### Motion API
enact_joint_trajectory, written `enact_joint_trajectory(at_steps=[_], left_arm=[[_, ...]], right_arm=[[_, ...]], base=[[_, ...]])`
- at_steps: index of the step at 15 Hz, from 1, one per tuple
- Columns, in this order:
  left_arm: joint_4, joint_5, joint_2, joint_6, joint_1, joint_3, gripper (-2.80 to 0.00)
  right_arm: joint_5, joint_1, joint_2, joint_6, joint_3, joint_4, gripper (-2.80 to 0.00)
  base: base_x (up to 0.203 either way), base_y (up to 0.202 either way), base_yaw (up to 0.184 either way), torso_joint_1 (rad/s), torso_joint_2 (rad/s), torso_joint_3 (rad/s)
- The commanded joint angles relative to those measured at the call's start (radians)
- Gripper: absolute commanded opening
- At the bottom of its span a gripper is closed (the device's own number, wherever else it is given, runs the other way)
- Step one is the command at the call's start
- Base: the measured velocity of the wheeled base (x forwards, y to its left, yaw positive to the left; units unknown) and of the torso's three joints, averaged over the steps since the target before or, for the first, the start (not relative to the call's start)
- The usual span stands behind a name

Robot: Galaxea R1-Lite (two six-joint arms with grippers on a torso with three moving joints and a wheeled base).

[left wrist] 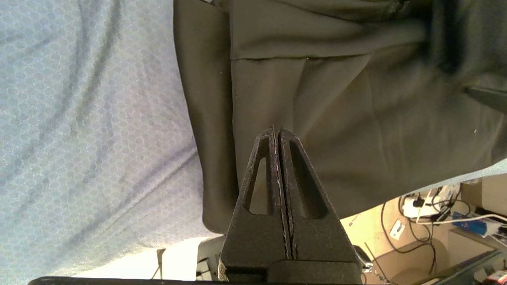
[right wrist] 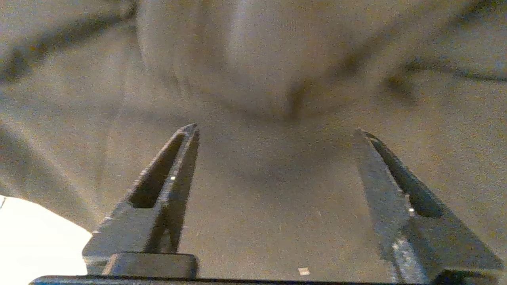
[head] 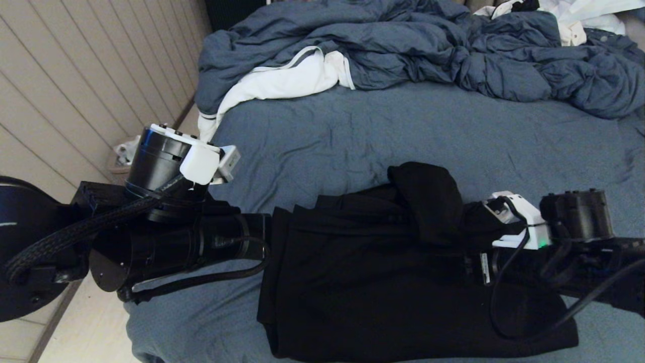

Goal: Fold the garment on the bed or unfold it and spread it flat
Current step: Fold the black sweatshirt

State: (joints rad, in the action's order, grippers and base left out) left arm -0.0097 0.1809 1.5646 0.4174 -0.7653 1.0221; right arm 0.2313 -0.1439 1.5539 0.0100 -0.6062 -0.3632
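Bedroom setup: wide bed (head: 352, 136) with blue-grey sheet, rumpled duvet (head: 428, 45) at far side, white cloth (head: 282, 80) on it, pale panelled wall (head: 75, 75) alongside. Tangled cables and power strip (left wrist: 427, 206) on the floor suggest a lab-style rig.

Left gripper (left wrist: 277, 132): fingers pressed together, nothing between. Right gripper (right wrist: 277, 130): fingers spread wide, arm extended low

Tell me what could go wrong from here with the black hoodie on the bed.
1. The hoodie lies at the bed's near edge, so a pull toward the robot might drag it off.
2. The left claw is shut and empty over the fabric; it would need to open to grasp.
3. The right claw, open close above the cloth, may pinch several layers.
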Motion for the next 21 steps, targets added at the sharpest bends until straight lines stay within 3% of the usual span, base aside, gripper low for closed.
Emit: enact_joint_trajectory(at_steps=[1,6,9,12,17,21], left_arm=[[-0.001,0.002,0.016,0.003,0.0,0.005,-2.8],[-0.001,0.0,0.026,0.003,0.0,0.034,-2.8],[0.0,0.003,0.025,0.0,0.0,0.066,-2.8],[0.005,0.007,0.021,-0.004,0.0,0.11,-2.8],[0.04,0.015,0.12,-0.008,0.001,0.234,-2.8],[0.104,0.092,0.242,0.003,-0.017,0.299,-2.8]], right_arm=[[0.003,0.021,-0.07,-0.001,0.03,-0.001,0.0],[0.002,0.02,-0.089,0.004,0.026,-0.001,0.0],[-0.005,0.024,-0.12,0.019,-0.034,0.006,0.0],[-0.006,0.023,-0.156,0.023,-0.132,0.098,0.0],[-0.007,0.022,-0.003,0.045,-0.41,0.21,0.0],[-0.039,0.021,0.192,0.102,-0.713,0.423,0.0]], base=[[0.0,0.0,0.0,0.0,0.0,0.0],[0.0,0.0,0.0,0.0,0.0,0.0],[0.0,0.0,0.0,0.0,0.0,0.0],[0.0,0.0,0.0,0.0,0.0,0.0],[0.0,0.0,0.0,0.0,0.0,0.0],[0.0,0.0,0.0,0.0,0.0,0.0]])
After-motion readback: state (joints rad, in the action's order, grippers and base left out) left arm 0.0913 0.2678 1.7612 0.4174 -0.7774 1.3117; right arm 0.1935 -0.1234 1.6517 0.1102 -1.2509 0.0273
